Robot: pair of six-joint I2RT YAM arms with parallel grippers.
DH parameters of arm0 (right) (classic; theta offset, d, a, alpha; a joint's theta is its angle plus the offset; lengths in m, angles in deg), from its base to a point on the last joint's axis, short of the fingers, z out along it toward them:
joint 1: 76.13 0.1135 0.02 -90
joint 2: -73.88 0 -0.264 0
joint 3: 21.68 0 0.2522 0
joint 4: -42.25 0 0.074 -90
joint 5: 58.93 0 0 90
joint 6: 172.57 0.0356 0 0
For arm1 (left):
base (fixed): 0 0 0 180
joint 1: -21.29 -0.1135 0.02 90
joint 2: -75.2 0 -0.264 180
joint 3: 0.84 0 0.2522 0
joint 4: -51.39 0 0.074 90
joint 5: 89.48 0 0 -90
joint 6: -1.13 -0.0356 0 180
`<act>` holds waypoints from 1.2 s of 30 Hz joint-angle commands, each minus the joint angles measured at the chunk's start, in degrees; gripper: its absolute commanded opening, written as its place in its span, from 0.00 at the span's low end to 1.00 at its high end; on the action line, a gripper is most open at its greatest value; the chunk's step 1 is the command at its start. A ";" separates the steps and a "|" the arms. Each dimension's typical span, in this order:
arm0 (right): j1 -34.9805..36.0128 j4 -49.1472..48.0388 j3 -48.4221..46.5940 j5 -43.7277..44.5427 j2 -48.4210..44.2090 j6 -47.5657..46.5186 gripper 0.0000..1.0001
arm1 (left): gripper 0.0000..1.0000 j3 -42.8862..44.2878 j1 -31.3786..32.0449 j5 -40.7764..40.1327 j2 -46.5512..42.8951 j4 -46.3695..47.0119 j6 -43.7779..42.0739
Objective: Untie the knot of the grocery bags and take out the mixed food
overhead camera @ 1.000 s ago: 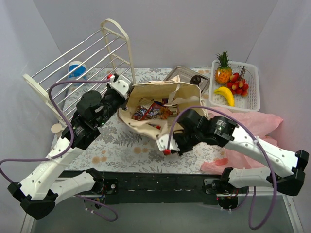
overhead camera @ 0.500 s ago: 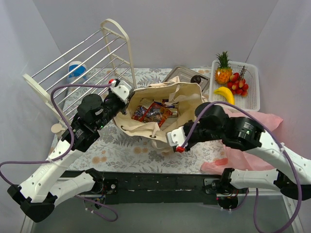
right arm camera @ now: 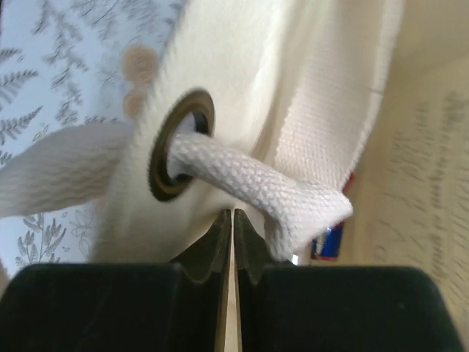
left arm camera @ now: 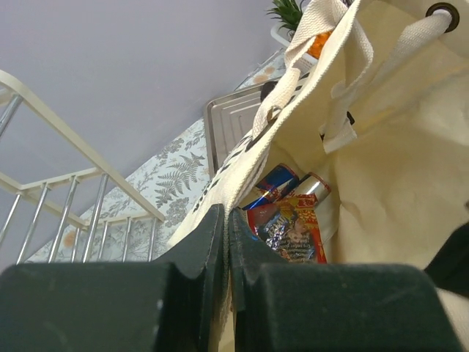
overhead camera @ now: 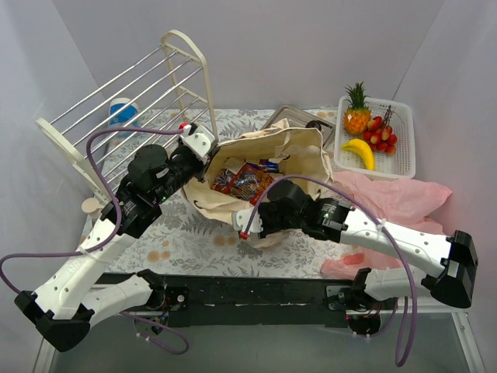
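Beige canvas tote (overhead camera: 299, 155) in the middle of the patterned table (overhead camera: 178, 233), mouth gaping upward. Inside, in plain sight: shiny red-edged snack packets (overhead camera: 245, 180) and, next to them toward the far side, blue drink cans (left arm camera: 278, 181). All of it low in the tote, none of it out on the table.

Left gripper (overhead camera: 208, 154) at the tote's left rim, on the side of the wire rack (overhead camera: 140, 85). Jaws clamped tight on the canvas edge, a strip of cream cloth caught between the fingers (left arm camera: 198, 257) in the left wrist view. Rim held up, off the table.

Right gripper (overhead camera: 247, 221) at the near rim, well above the table. Jaws all but together, only a hairline slit between them, tips up against the canvas right under a brass eyelet (right arm camera: 179, 143) with a woven cord (right arm camera: 249, 183) threaded through it. Cloth nipped between the tips or not — cannot tell.

Pink plastic bag (overhead camera: 404, 194) crumpled on the right side of the table, partly under the right arm, just beside the tote. Beyond it, white basket (overhead camera: 408, 167) in the far right corner, holding the pineapple (overhead camera: 356, 115), the banana (overhead camera: 359, 152) and a cluster of small red fruits (overhead camera: 380, 132). Metal tray (overhead camera: 289, 116) just behind the tote. Blue-and-white tub (overhead camera: 122, 113) visible through the rack's bars.
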 commanded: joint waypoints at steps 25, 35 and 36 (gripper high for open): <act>-3.18 2.79 3.25 -8.48 -5.71 -3.35 0.21 | 0.00 -3.52 -0.73 6.63 -8.11 -2.91 3.15; -4.33 -4.40 5.59 0.04 -0.34 -13.62 0.24 | 0.01 -4.14 -1.43 10.07 -6.80 -1.34 5.87; -4.51 -5.02 6.21 0.48 0.54 -14.68 0.25 | 0.00 -3.71 -1.43 9.98 -6.54 -1.25 5.96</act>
